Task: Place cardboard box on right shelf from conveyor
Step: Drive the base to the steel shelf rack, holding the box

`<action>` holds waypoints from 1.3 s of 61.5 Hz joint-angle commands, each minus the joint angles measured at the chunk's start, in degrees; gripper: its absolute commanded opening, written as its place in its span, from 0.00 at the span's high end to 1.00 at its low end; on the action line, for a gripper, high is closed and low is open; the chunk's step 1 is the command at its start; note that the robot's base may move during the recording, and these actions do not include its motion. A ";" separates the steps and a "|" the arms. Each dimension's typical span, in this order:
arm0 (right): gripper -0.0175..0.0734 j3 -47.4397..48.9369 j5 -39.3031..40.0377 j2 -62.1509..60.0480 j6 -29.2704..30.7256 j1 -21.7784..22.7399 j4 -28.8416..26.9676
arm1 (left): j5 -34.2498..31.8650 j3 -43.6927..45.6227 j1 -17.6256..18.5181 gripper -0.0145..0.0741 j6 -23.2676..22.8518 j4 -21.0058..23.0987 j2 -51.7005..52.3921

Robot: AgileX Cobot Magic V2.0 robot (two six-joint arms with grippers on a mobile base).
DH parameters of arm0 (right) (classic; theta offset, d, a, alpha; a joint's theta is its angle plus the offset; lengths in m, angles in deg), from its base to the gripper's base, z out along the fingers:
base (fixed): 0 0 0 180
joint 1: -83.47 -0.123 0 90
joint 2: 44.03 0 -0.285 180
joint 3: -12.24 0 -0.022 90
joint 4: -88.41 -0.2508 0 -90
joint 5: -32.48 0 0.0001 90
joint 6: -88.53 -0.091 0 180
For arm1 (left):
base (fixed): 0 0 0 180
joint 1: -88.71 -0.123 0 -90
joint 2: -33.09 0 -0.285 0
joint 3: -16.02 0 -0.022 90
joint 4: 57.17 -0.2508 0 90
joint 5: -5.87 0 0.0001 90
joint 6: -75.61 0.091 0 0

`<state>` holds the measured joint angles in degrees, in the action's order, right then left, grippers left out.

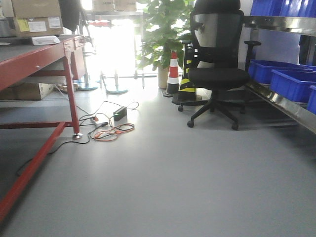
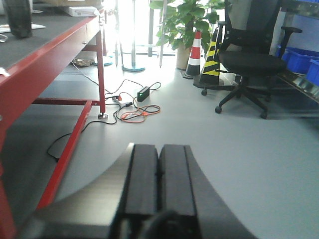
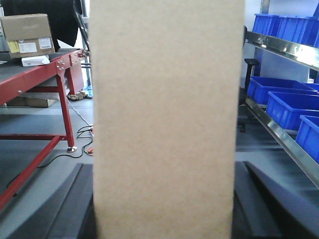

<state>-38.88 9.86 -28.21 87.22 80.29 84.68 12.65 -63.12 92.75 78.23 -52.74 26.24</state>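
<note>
The right gripper pinches the one cardboard box, which stands upright between its two dark fingers, filling the wrist view. The left gripper is pressed together above the floor. Three blue bins sit on the lower tier of the right shelf, to the box's right.

Plain tan cardboard box, unprinted, faint grainy texture. right shelf: shiny silver lip, with solid blue bins along it. workbench: red frame, dark grey top. At its far left edge, brown labelled boxes with white and yellow stickers. floor light grey, smooth. chair black. cone has red and white bands. marker beside it has black and yellow diagonal stripes. plant green. cables orange and black. left gripper matte black.
</note>
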 commanded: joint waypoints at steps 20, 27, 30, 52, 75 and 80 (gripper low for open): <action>0.74 1.61 5.60 0.71 0.61 0.34 -0.24 | -4.88 -0.35 0.04 0.97 0.01 0.34 0.31; 0.74 1.61 5.60 0.71 0.61 0.34 -0.24 | -4.88 -0.35 0.04 0.97 0.01 0.34 0.31; 0.74 1.61 5.60 0.71 0.61 0.34 -0.24 | -4.88 -0.35 0.04 0.97 0.01 0.34 0.31; 0.74 1.61 5.60 0.71 0.61 0.34 -0.24 | -4.88 -0.35 0.04 0.97 0.01 0.34 0.31; 0.74 1.61 5.60 0.71 0.61 0.34 -0.24 | -4.88 -0.35 0.04 0.97 0.01 0.34 0.31; 0.74 1.61 5.60 0.71 0.61 0.34 -0.24 | -4.88 -0.35 0.04 0.97 0.01 0.34 0.31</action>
<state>-38.88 9.76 -28.21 87.22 80.29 84.67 12.65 -63.12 92.75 78.23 -52.74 26.24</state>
